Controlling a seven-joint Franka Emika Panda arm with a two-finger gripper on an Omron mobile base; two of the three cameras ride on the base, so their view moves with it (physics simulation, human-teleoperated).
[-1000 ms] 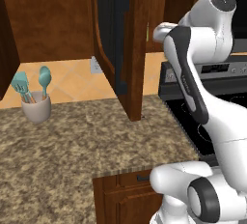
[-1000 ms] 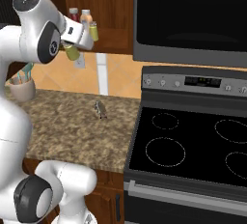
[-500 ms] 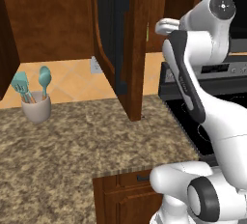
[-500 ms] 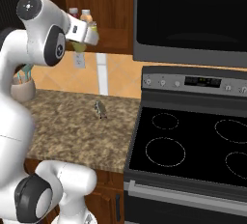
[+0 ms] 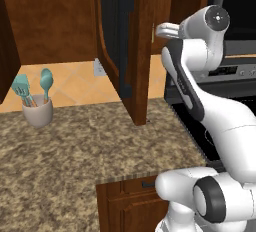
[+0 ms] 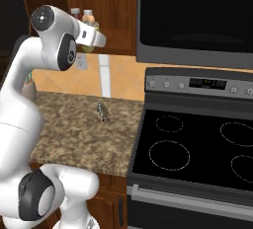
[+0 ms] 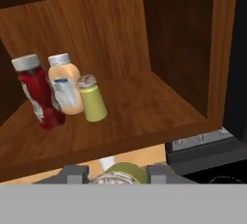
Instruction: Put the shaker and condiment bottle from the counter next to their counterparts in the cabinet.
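My gripper (image 7: 118,175) is shut on the shaker (image 7: 126,172), whose yellow-green body and silver cap show between the two finger tips. It hangs just below and in front of the open cabinet's shelf (image 7: 144,107). On that shelf the red condiment bottle (image 7: 41,97) stands at the left, touching a peach bottle (image 7: 66,89). A second yellow-green shaker (image 7: 92,98) stands right of them. From the left base camera the gripper (image 5: 165,28) reaches in behind the cabinet door (image 5: 137,51). The right base camera has the hand (image 6: 93,36) in front of the shelf bottles (image 6: 88,17).
The counter (image 5: 75,146) carries a pale crock of teal utensils (image 5: 37,111) at the far left. A small grey object (image 6: 102,111) stands on the counter near the black stove (image 6: 197,149). A microwave (image 6: 197,16) hangs over the stove. The open door juts out over the counter.
The arm's elbow has risen a little. The hand has stayed at the cabinet opening, still shut on the shaker.
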